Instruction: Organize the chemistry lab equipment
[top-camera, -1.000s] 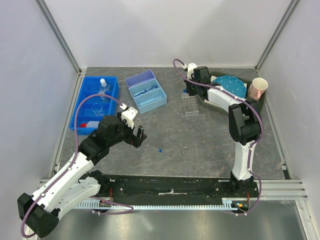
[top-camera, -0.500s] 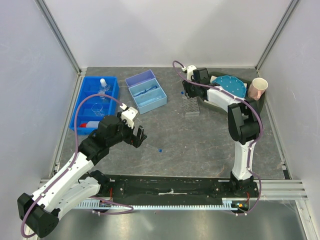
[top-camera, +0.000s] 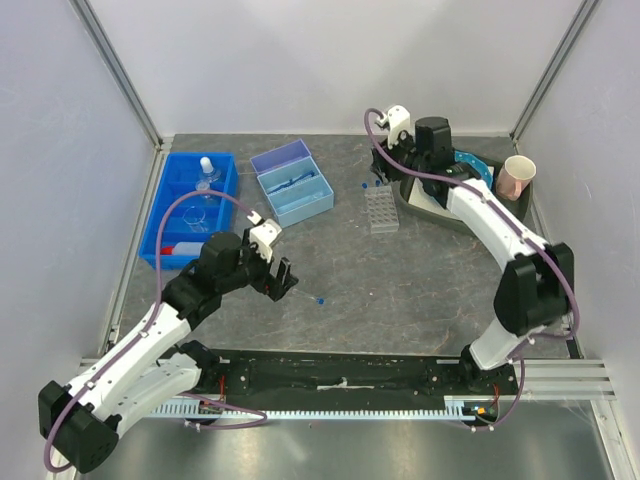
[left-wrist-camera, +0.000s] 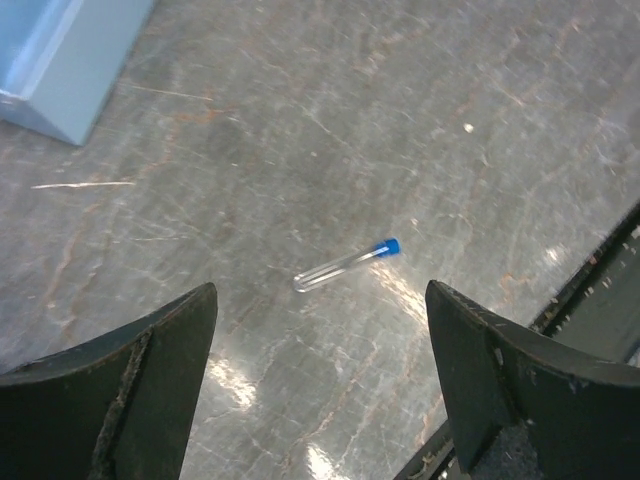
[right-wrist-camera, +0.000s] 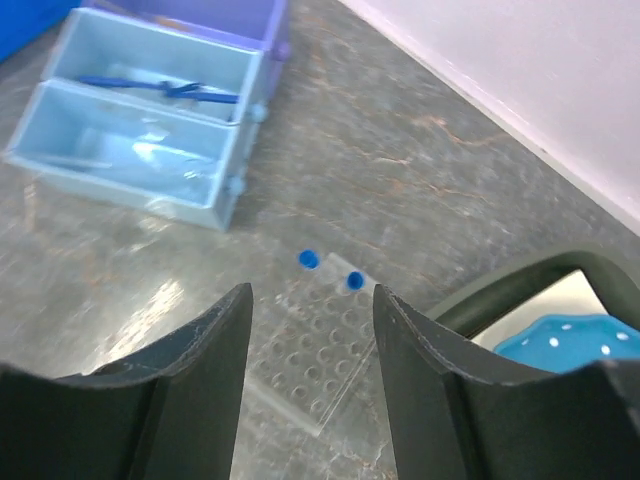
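Observation:
A blue-capped clear tube lies flat on the grey table, also seen as the tube from above. My left gripper hovers just short of it, open and holding nothing; from above the left gripper sits to the tube's left. Two blue caps mark tubes at the far end of the clear rack. My right gripper is open above that rack, with nothing between its fingers. The right gripper shows in the top view too.
A blue bin at the left holds a white squeeze bottle and glass flasks. An open light-blue box holds thin dark-blue tools. A dark tray with the dotted blue disc and a pink cup stand at the right.
My right gripper has gone from shut to open and drawn up and back from the rack. The left gripper has shifted slightly toward the lying tube.

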